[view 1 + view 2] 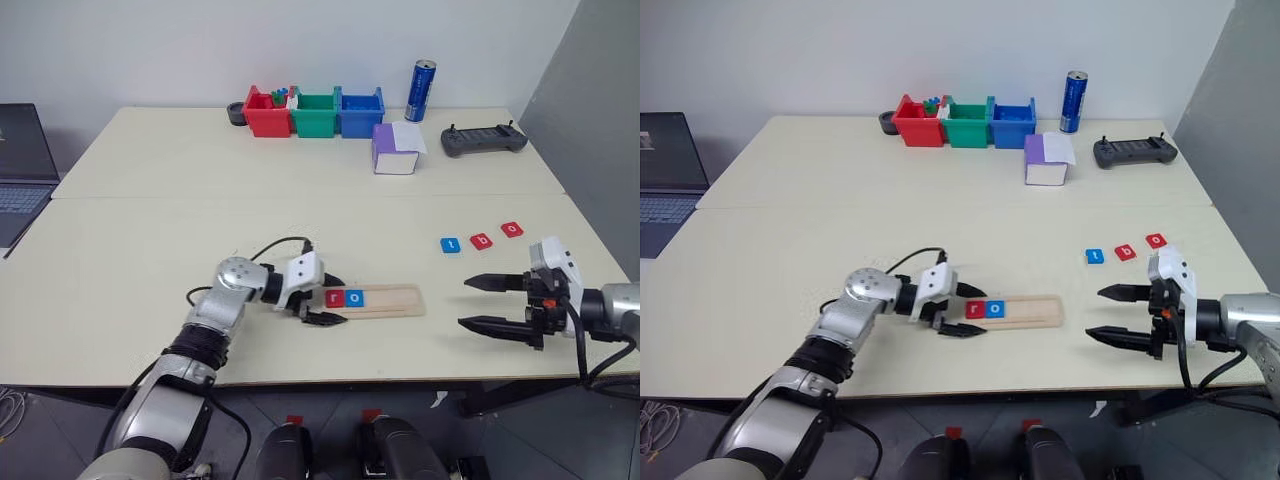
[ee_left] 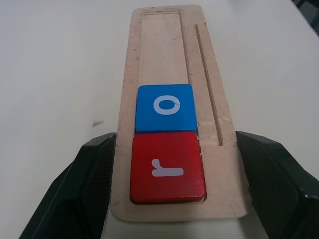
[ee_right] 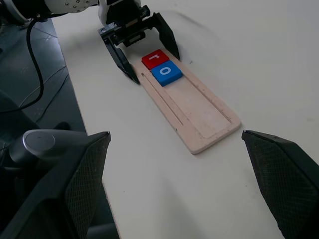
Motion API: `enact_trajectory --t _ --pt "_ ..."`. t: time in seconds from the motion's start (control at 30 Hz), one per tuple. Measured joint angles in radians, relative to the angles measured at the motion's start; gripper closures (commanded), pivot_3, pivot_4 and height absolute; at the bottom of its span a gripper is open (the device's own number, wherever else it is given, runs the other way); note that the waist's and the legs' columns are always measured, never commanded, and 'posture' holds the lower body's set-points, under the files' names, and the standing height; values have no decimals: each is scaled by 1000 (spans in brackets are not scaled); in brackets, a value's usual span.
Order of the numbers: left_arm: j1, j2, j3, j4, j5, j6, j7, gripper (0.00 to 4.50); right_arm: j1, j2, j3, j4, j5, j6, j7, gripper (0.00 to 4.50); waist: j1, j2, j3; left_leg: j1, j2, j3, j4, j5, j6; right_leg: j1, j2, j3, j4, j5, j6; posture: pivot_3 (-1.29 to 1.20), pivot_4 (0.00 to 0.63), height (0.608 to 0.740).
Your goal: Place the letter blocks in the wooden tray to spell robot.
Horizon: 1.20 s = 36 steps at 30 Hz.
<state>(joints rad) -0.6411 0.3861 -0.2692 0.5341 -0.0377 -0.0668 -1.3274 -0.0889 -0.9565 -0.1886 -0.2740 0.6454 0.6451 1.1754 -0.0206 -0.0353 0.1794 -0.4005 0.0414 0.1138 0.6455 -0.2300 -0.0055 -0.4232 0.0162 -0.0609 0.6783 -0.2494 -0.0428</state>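
- Wooden tray (image 1: pixel 395 300), at the table's (image 1: pixel 200 200) six o'clock: light, stiff, likely to slide.
- Left gripper (image 1: pixel 338 300): jaws clamp the tray's nine o'clock end.
- Right gripper (image 1: pixel 466 303): jaws wide, empty, at the tray's three o'clock.
- Letter blocks: r (image 1: pixel 334 297) and o (image 1: pixel 356 297) seated; t (image 1: pixel 450 244), b (image 1: pixel 481 240) and second o (image 1: pixel 511 229) loose at two o'clock. Thin, slick; pinch by opposite edges.
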Motion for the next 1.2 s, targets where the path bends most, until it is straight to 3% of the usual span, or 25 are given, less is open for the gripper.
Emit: enact_trajectory --t 0.27,0.73,0.83,1.2 --pt "23 -54 -31 -48 2 24 59 1117 64 0 -32 -58 3 -2 -35 0 -3 -1 0 0 0 -3 0 0 0 1 0 -3 0 0 0 0 150 740" --pt "45 -52 -50 -104 15 57 111 1117 73 1 -27 -75 5 8 -44 0 -2 -1 0 0 0 -4 0 0 0 1 0 -4 -1 0 0 0 150 740" --pt "45 -52 -50 -104 16 58 116 87 67 2 -24 -75 4 8 -44 0 -2 -1 0 0 0 -4 0 0 0 2 0 -4 -1 0 0 0 150 740" --pt "56 -8 -55 -157 8 64 86 39 70 3 -25 -74 4 8 -44 0 -2 -1 0 0 0 -4 -1 0 0 2 0 -4 -2 0 0 0 150 740"
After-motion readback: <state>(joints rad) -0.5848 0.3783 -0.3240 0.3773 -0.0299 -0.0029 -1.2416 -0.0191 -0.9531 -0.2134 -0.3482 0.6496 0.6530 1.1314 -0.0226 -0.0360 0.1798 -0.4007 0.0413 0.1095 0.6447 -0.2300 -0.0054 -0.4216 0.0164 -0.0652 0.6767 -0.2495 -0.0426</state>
